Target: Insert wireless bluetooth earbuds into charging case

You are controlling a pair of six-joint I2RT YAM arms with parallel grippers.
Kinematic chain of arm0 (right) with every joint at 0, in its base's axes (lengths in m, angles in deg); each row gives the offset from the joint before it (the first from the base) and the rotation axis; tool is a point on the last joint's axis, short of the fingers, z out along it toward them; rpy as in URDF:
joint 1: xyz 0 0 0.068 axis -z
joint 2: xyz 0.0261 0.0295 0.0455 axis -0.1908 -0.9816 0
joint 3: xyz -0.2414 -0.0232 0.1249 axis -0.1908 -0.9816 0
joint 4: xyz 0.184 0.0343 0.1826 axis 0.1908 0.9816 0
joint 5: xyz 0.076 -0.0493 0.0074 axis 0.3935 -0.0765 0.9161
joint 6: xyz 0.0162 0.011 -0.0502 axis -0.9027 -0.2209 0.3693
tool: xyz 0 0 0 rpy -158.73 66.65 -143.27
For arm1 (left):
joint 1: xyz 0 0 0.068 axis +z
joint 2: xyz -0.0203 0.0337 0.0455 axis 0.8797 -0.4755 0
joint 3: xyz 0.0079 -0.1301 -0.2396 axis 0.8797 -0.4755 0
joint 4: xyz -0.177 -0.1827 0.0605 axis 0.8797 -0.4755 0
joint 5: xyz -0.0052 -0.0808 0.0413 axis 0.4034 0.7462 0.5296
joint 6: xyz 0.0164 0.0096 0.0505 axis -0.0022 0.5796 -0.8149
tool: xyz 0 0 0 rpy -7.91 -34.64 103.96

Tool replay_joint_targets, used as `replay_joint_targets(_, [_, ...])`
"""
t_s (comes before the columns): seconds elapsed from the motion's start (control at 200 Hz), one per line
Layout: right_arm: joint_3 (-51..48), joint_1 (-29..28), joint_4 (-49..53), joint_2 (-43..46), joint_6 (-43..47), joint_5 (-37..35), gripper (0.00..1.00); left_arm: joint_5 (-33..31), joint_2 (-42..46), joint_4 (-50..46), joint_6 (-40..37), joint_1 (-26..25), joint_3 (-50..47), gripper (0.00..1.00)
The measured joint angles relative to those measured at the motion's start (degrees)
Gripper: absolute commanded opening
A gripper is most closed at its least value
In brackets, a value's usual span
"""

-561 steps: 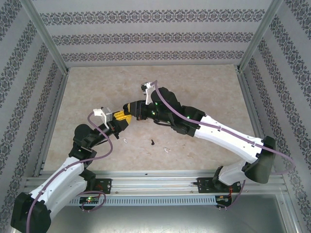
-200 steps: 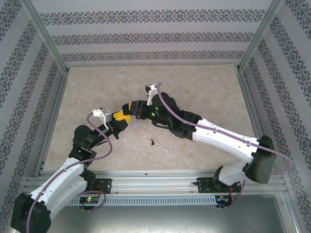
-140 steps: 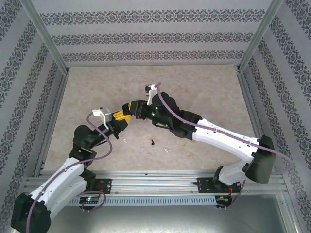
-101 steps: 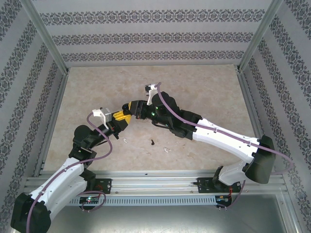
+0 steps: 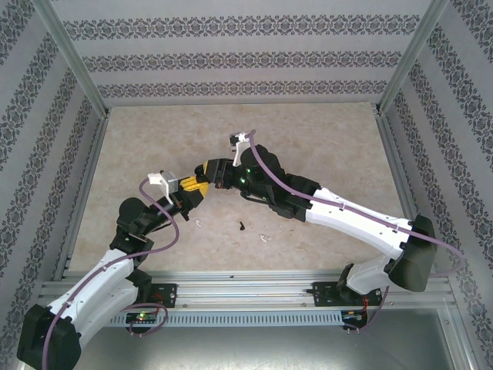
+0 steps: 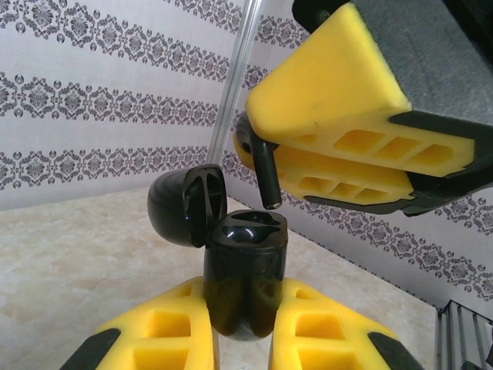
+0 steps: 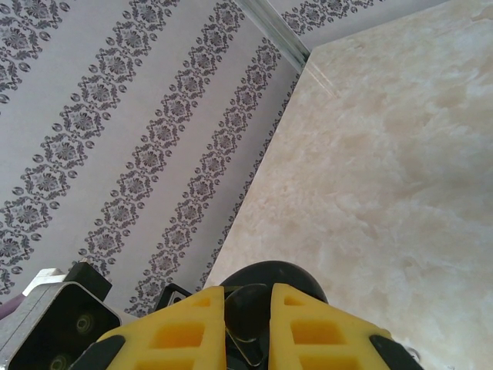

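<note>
A held black earbud, short-stemmed and glossy, hangs stem down just above the open black charging case, a small gap showing between stem tip and the case's rim. The right fingers are closed narrow on the bud's head. The case stands upright, pinched tight between the left fingers, its round lid hinged open to one side.

Both sets of fingers meet over the left-middle of the tabletop, well clear of its edges. Nearer the arm bases lie a left white earbud, a loose black earbud and a right white earbud, each apart from the others. The far half of the beige tabletop lies open. Metal rails and patterned walls border it at the left, right and far sides.
</note>
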Motion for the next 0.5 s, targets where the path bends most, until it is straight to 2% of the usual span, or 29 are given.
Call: replay_joint_targets(0.5, [0.0, -0.7, 0.9, -1.1, 0.7, 0.0, 0.16, 0.0, -0.1, -0.2, 0.0, 0.0, 0.0, 0.00])
